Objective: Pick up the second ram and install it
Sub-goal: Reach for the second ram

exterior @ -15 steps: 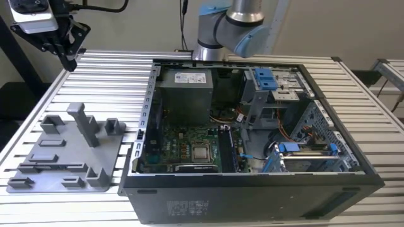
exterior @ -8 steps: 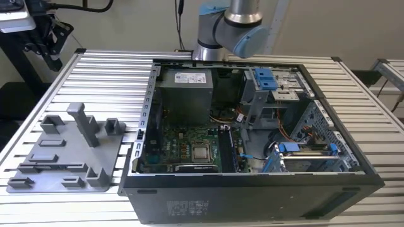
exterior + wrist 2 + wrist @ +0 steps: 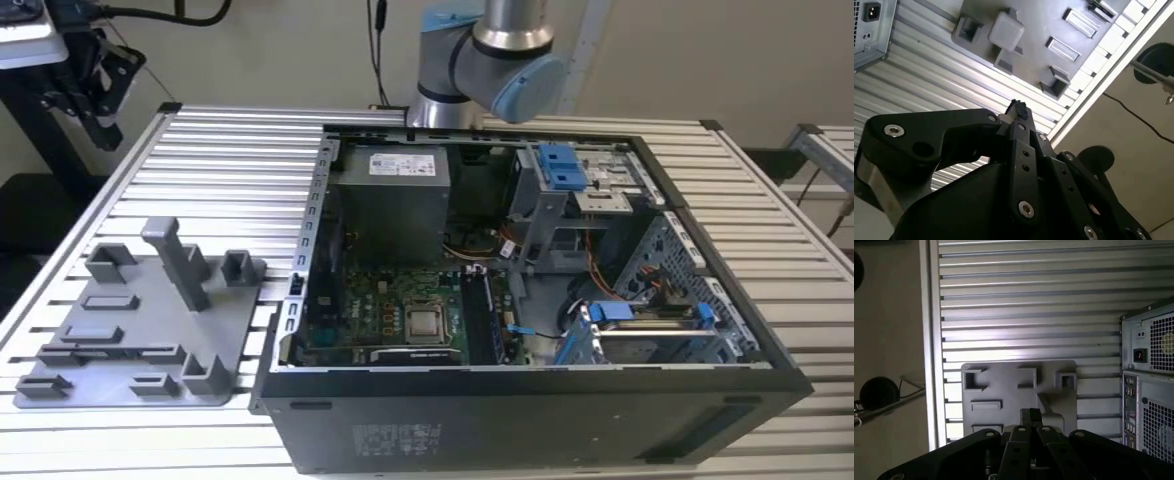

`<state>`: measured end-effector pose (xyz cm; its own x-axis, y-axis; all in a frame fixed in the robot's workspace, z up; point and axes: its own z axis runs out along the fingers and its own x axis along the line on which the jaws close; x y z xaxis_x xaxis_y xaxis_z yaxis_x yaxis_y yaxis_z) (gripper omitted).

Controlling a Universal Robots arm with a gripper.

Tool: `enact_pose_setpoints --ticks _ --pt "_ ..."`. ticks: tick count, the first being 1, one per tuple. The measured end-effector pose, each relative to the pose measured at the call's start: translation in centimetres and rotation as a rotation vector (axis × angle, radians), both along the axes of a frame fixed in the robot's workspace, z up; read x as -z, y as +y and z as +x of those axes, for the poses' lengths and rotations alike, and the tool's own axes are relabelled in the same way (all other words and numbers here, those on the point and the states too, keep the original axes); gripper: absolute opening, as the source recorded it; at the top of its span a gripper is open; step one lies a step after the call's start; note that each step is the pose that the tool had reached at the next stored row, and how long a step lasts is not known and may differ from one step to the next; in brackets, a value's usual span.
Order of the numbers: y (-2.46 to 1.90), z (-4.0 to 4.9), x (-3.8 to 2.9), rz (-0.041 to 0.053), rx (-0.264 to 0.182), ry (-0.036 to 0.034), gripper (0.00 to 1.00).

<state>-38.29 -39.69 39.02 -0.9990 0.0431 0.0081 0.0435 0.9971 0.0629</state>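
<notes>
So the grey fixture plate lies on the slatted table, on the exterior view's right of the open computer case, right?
Not quite. The grey fixture plate does lie on the slatted table, but on the exterior view's left of the open computer case, not its right. The exterior view shows this.

Open case (image 3: 534,425) on slatted table (image 3: 227,160).
Fixture plate (image 3: 134,335) lies just beside case, at the exterior view's left; arm (image 3: 501,70) stands behind case.
</notes>
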Motion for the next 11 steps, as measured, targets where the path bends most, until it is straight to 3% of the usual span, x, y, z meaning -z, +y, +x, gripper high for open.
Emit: enact_pose_setpoints --ticks 4,9,11 --pt "0.21 -0.58 0.03 0.0 -0.012 0.0 0.11" --pt "0.3 -2.04 0.03 0.0003 -0.013 -0.0011 0.11" --pt "0.29 -2.13 0.03 0.0005 -0.013 -0.0011 0.11"
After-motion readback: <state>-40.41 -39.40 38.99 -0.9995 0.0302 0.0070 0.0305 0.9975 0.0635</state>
